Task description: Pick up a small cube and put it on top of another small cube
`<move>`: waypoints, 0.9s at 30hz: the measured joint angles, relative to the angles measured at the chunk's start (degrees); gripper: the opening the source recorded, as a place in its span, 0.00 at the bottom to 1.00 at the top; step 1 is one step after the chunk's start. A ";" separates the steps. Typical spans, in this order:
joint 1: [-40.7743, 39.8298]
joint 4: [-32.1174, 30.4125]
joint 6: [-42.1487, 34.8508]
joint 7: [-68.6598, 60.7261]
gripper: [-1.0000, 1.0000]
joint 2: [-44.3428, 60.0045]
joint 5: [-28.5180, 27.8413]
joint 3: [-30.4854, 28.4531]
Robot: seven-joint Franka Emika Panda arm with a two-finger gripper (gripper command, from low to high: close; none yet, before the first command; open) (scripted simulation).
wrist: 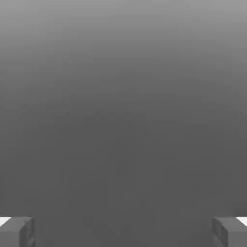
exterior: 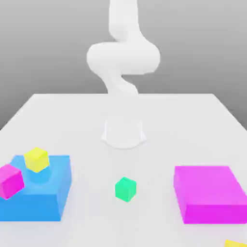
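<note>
A small green cube (exterior: pixel 125 188) rests on the white table (exterior: pixel 193 116) near the middle front. A small yellow cube (exterior: pixel 36 159) sits on top of a large blue block (exterior: pixel 38 193) at the exterior view's left. A small magenta cube (exterior: pixel 9 180) sits on top of that block's left front. In the hand view my gripper (wrist: pixel 123 232) is open, its grey fingertips (wrist: pixel 17 231) far apart with nothing between them, facing a plain grey background. The white arm (exterior: pixel 123 58) rises from its base and leaves the exterior view at the top.
A large magenta block (exterior: pixel 208 193) lies at the exterior view's right front. A yellow corner (exterior: pixel 236 243) of another object pokes in at the bottom right. The arm's base (exterior: pixel 123 132) stands mid-table behind the green cube.
</note>
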 joint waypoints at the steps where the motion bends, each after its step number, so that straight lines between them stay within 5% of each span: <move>1: 1.07 0.40 0.44 -1.71 0.50 2.26 0.30 -0.32; 17: 13.16 6.32 6.95 -27.24 0.50 35.69 5.07 -0.88; 27: 17.30 9.90 11.30 -39.32 0.50 56.23 2.49 1.84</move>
